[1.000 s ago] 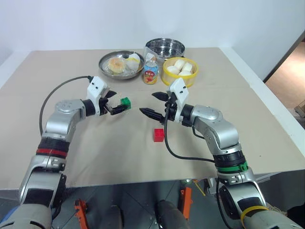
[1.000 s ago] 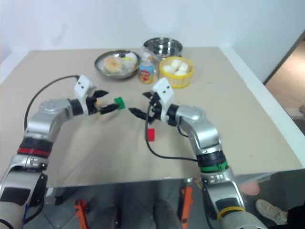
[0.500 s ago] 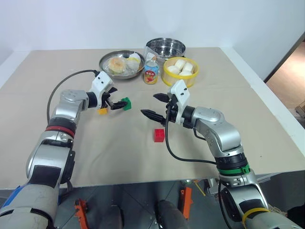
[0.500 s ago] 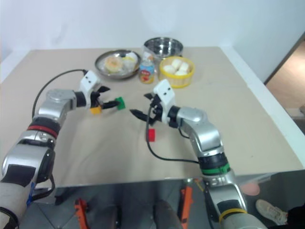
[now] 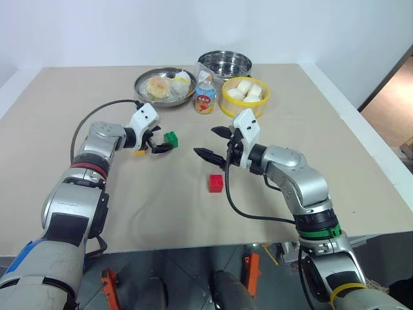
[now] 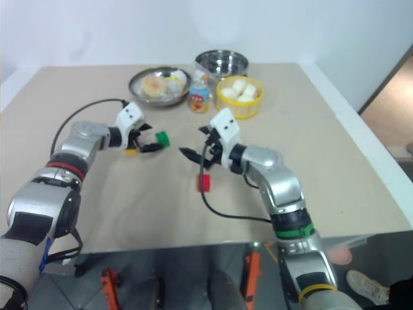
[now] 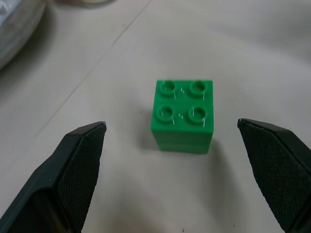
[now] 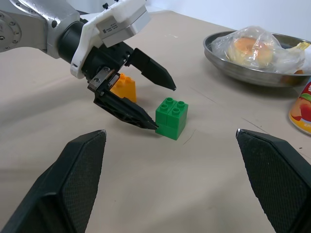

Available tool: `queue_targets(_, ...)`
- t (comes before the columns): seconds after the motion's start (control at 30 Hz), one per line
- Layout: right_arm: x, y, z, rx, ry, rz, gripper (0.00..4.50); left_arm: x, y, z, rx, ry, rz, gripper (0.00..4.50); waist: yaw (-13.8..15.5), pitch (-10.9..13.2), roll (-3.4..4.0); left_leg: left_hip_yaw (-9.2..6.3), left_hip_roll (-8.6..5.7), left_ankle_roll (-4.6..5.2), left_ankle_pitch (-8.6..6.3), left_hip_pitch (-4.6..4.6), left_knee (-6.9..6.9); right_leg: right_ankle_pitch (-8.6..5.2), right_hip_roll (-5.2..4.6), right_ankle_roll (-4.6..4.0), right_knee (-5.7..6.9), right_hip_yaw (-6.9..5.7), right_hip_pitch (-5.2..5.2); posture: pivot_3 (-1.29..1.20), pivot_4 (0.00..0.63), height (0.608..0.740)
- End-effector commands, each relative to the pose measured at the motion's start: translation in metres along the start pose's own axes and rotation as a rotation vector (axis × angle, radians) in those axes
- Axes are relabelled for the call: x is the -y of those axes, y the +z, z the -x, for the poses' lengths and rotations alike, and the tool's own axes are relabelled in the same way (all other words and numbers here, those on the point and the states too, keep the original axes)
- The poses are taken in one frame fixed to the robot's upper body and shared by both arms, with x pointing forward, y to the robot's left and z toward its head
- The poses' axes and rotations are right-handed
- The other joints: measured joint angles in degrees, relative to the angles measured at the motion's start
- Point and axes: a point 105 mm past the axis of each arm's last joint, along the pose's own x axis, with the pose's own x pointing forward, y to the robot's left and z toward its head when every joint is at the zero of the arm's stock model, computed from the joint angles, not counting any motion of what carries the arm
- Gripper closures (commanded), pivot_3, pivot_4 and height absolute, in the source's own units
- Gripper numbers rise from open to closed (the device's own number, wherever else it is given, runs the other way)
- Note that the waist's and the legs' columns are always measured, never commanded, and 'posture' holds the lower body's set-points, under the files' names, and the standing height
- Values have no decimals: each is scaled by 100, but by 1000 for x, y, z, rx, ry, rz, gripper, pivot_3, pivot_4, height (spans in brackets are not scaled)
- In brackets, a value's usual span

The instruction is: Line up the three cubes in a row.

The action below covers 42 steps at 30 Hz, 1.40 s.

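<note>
Left tool (image 5: 161,142) is sitting spread wide at the green cube (image 5: 171,137), fingers flanking it in the left wrist view, one fingertip (image 8: 146,122) looking to be touching or just beside the cube's base, nothing pinched. Green cube is standing studs-up on the desk (image 5: 77,194), mid-desk toward the far edge, short of the bowls. Yellow-orange cube (image 5: 139,152) is lying just beside it, on the side toward the desk's left edge, partly behind the left tool. Red cube (image 5: 215,183) is sitting apart, nearer the front edge, below the right tool (image 5: 213,143), which is hanging spread and empty above the desk. Reading it as the grasp or nudge step on green. Next move is calling for closing squarely on green's side faces without knocking yellow-orange, then bringing red into line.
</note>
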Motion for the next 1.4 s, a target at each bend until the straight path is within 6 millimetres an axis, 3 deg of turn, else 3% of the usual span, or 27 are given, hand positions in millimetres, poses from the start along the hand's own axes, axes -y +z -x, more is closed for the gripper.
queue_targets(0.03, -1, 17, 3, 49, -4, 46, 67, -7, 21, 2, 41, 15, -25, 0, 1, 0, 0, -6, 0, 0, 0, -4, 2, 1, 0, -1, 0, -6, 0, 0, 150, 734)
queue_targets(0.17, 1, 17, 3, 45, -8, 52, 0, -5, 21, -1, 39, 12, -24, 972, 1, 0, 0, -10, -1, 0, 0, -4, 2, 2, 0, -7, 0, -11, 0, 0, 150, 734)
queue_targets(0.23, 1, 17, 3, 43, -11, 54, 0, -4, 21, -2, 37, 15, -24, 1959, 1, 0, 0, -13, -1, 0, 0, -5, 2, 2, 0, -8, 1, -14, 0, 0, 150, 734)
queue_targets(0.37, 3, 17, 5, 41, -19, 55, 0, -3, 23, -5, 36, 17, -27, 3192, 3, 0, 0, -16, -1, 0, 1, -6, 2, 2, -1, -8, 1, -16, 1, 0, 150, 734)
queue_targets(0.8, 4, 15, 9, 31, -24, 63, 0, 7, 41, -8, 99, -65, -72, 3247, 2, 0, 0, -19, -2, 2, 2, -8, 3, 6, -2, -15, 2, -19, 1, 0, 150, 734)
queue_targets(1.07, -19, 10, 30, -16, 141, 60, 0, 46, 32, 16, 142, -376, -170, 3247, -13, 1, 3, -20, -2, 0, 3, -8, -1, 4, -4, -25, 4, -21, 0, 0, 150, 734)
queue_targets(1.27, -35, 2, 49, -56, 249, 60, 0, 92, 21, 48, 152, -486, -184, 3247, -14, 3, 7, -25, 3, 1, 3, -4, 2, -6, -3, -36, 32, -24, -6, 0, 150, 734)
queue_targets(1.4, -44, -3, 59, -67, 325, 60, 0, 114, 14, 57, 152, -495, -158, 3247, 12, 3, 7, -25, 3, 2, 4, 7, 15, -17, -4, -17, 40, -25, 8, 0, 150, 734)
